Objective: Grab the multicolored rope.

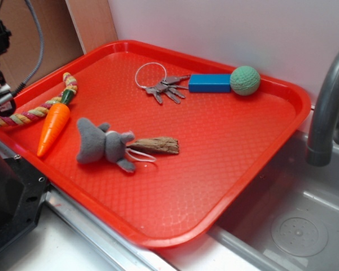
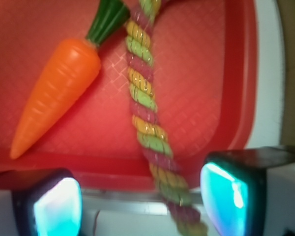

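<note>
Wrist view: the thick twisted multicolored rope (image 2: 146, 110), draped over the rim of the red plastic tray (image 2: 238, 73) beside the orange plastic carrot (image 2: 59, 91), runs lengthwise between the spread, empty fingers of the black gripper (image 2: 140, 204), nearer the right-hand pad.

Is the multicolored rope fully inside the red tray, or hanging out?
Partly out. The multicolored rope crosses the tray rim, running between the open gripper fingers.
</note>
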Robot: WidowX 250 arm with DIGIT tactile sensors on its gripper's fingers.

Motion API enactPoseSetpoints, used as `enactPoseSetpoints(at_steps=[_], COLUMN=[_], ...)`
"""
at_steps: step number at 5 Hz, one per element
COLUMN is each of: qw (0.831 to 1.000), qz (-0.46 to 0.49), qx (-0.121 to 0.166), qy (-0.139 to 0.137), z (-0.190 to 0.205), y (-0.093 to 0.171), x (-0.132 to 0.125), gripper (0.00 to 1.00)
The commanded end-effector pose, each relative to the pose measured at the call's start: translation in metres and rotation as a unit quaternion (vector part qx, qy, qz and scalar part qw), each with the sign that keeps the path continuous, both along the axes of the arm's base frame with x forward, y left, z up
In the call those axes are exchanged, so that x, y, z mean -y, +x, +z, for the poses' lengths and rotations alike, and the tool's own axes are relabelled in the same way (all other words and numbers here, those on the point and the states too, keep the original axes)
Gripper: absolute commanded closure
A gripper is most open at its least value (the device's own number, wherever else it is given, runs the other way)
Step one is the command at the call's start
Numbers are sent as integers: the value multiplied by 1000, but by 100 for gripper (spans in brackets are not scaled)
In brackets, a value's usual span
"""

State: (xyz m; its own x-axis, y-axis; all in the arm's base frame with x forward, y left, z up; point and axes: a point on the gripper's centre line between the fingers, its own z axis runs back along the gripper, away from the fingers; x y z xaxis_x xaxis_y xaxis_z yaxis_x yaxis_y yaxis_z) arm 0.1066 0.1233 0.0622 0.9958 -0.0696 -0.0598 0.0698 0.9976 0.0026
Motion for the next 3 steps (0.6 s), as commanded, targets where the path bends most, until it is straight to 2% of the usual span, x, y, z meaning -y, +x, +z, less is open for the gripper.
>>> enactPoseSetpoints(at_steps=[1,2,3], qw=[999,998,998], qz=[-25,-28,-33], qx=[-26,-47,-54], qy=[-7,-13,7], z=[-32,-51,-52], y=[16,24,23], x=[2,10,16], gripper=[0,100,100])
